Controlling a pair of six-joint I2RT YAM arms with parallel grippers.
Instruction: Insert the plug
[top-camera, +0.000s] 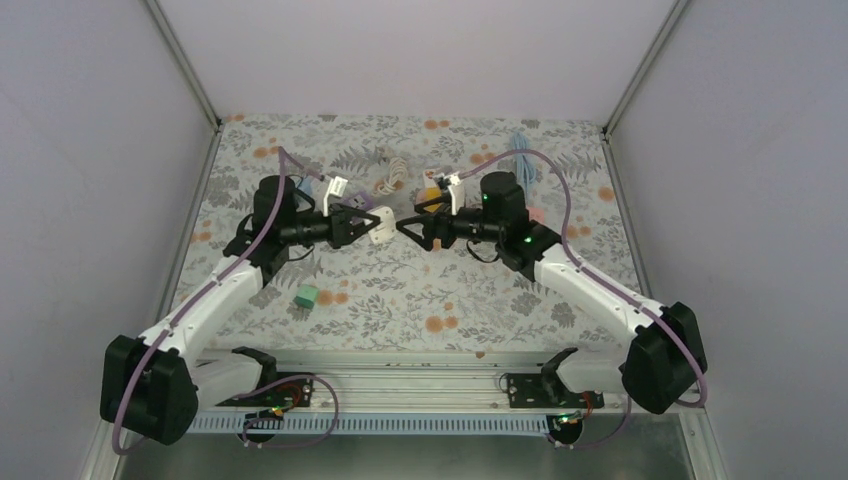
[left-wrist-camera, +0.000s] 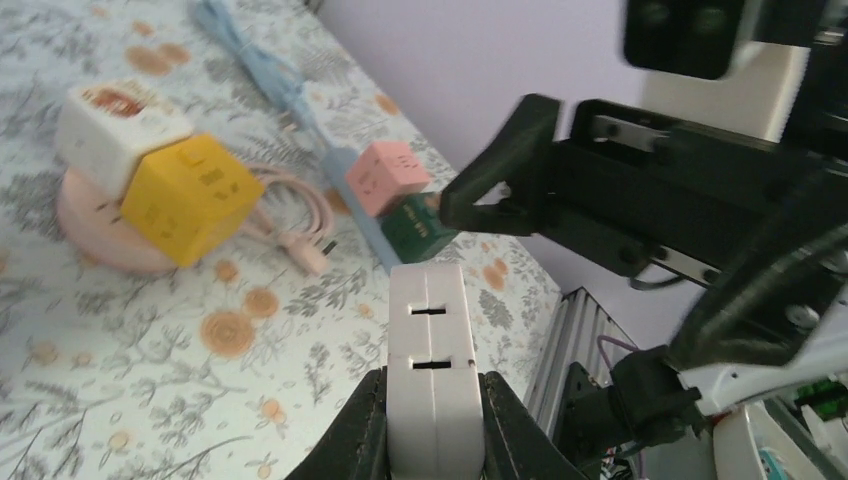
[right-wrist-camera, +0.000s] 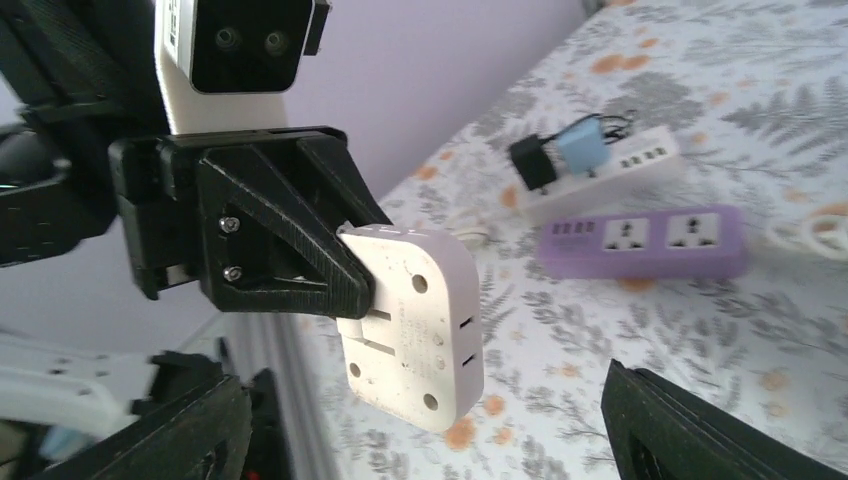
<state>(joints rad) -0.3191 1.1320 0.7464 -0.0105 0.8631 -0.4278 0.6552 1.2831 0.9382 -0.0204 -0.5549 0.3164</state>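
Note:
My left gripper (top-camera: 368, 224) is shut on a white adapter block (left-wrist-camera: 432, 370) and holds it above the table, its two slot openings facing the wrist camera. In the right wrist view the same block (right-wrist-camera: 415, 325) shows its flat back and slotted edge. My right gripper (top-camera: 408, 228) faces it from the right, just apart. Its jaws are wide open and empty, with the fingers still short of the block. Both right fingers show in the left wrist view. Neither gripper holds a plug.
A purple power strip (right-wrist-camera: 640, 240) and a white strip (right-wrist-camera: 600, 175) with a blue and a black plug lie behind. Yellow (left-wrist-camera: 190, 200), white (left-wrist-camera: 115, 125), pink (left-wrist-camera: 388, 178) and dark green (left-wrist-camera: 420, 228) cubes, a pink cable (left-wrist-camera: 290, 225) and a blue cable (left-wrist-camera: 250, 60) lie nearby. A green cube (top-camera: 307, 296) sits near left.

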